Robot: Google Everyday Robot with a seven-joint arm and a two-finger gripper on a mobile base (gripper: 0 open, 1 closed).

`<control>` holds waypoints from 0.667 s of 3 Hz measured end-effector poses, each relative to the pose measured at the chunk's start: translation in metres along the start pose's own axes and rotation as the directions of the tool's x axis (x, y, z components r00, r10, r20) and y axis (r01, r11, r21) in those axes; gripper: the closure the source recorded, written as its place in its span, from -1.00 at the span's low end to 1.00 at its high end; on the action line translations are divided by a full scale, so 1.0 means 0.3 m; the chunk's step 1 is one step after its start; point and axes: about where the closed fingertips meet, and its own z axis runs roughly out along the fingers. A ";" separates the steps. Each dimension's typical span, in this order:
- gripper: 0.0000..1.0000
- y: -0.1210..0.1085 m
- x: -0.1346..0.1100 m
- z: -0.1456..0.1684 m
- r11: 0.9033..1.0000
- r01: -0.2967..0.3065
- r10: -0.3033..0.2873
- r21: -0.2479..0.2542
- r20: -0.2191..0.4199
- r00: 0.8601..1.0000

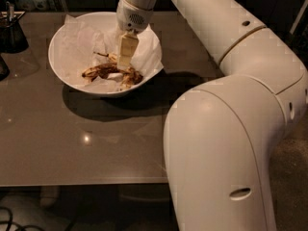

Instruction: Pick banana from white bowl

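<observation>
The white bowl (65, 78) stands on the table at the upper left, lined with crumpled white paper. The banana (103, 71), dark brown with dull yellow patches, lies in the bowl's near half. A second brown and yellow piece (131, 77) lies at its right end. The gripper (124, 61) reaches down into the bowl from above, its cream fingers pointing at the banana's upper right side. The fingertips are just above or touching the banana. The arm's large white links fill the right side of the view.
A small dark container (11, 32) with utensils stands at the table's far left, and another dark object (3, 69) sits at the left edge. The grey table (86, 143) has its front edge near the bottom. Cables lie on the floor below.
</observation>
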 end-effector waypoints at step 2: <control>0.07 0.036 0.004 0.058 0.996 -0.073 0.075 -0.051 0.045 0.996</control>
